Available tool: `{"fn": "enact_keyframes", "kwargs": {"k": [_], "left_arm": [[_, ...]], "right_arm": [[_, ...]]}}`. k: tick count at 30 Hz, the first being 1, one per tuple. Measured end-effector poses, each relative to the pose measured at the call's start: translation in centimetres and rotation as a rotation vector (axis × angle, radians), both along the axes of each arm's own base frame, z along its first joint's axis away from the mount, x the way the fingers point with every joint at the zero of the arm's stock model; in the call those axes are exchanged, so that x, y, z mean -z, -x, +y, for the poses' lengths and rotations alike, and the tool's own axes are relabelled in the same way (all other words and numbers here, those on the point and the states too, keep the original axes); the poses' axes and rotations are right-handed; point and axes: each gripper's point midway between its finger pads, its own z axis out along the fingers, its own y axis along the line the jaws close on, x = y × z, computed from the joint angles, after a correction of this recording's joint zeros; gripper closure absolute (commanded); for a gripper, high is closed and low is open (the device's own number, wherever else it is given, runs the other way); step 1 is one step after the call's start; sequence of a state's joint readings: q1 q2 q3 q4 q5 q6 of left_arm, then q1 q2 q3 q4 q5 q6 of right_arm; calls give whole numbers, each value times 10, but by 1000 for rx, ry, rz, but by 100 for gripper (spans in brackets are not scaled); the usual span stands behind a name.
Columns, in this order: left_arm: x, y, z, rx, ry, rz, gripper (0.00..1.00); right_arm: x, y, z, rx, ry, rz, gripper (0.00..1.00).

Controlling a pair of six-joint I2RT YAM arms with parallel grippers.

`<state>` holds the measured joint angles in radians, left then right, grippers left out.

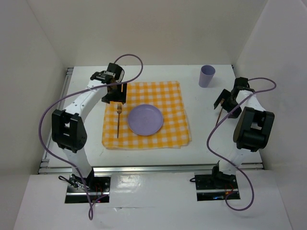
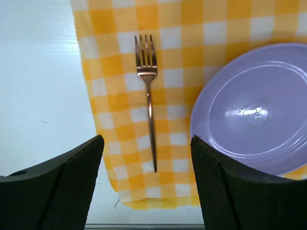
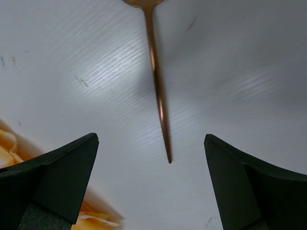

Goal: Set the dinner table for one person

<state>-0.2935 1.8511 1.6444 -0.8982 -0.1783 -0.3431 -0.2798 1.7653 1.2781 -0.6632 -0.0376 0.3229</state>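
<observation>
The white dinner table [image 1: 201, 139] spreads out before both arms, carrying a checked cloth [image 2: 110, 96] with a purple plate [image 2: 254, 110] on it and a fork [image 2: 149, 115] lying to the plate's left. The left gripper [image 2: 146, 141] hangs above the fork, jaws spread and empty. The right gripper [image 3: 151, 139] (open wider, gripping nothing) hovers over a copper utensil [image 3: 156, 72] on the bare tabletop.

Plain white panels box in the white surface [image 1: 206, 139]: a back wall [image 1: 153, 28] across the top of the frame, a left wall [image 1: 24, 86] and a right wall [image 1: 285, 57]. Light is even, shadows soft.
</observation>
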Motion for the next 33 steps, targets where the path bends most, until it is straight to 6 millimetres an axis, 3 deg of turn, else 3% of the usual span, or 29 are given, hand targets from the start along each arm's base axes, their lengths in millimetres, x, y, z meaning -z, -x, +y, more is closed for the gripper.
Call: {"fn": "enact_keyframes", "kwargs": {"k": [4,8,12,13,16,17,19,28,33], "left_arm": [[-25,-5,19,-20,8,-72,20],[-25,-8,40,-65,8,-71,21],[-22,-8,48,-77,4,-63,21],[-22,-7,49,-74,2,-60,21],[-20,-6,51,-74,1,-55,21],[-19,-6,52,-74,1,-52,21],[-17,-4,55,-80,2,-45,21],[-23,-1,65,-103,6,-61,21],[-29,-2,66,-104,5,-81,21]], "right_arm": [[13,6,-8,13,2,24,3],[36,14,-5,5,-12,76,14],[50,13,-5,2,-16,100,25],[50,11,-5,1,-14,94,43],[53,11,-7,0,-2,93,66],[53,11,-8,0,0,93,86],[55,11,-8,1,0,86,100],[49,19,-14,43,47,78,100],[15,19,-20,46,109,20,100]]}}
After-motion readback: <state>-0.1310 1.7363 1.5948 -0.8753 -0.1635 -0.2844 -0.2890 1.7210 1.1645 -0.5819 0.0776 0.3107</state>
